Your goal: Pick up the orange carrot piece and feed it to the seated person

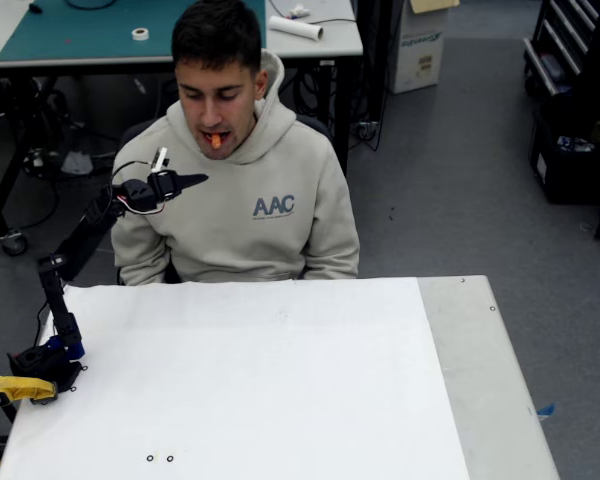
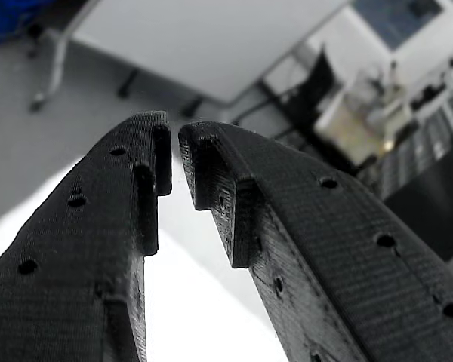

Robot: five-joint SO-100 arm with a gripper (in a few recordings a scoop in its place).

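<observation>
Your black two-finger gripper (image 1: pixel 195 181) sat nearly closed w/ nothing in it (narrow gap betw. tips in wrist view), small orange carrot piece (image 1: pixel 215 140) was in seated person's (image 1: pixel 250 215) mouth, white table (image 1: pixel 250 380) in front.

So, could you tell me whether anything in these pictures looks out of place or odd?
Only one thing: the orange carrot piece sticks out of the seated person's mouth rather than sitting in the gripper. The wrist view shows its tips nearly together with nothing between them. Nothing looks spilled or damaged on the white table.
</observation>
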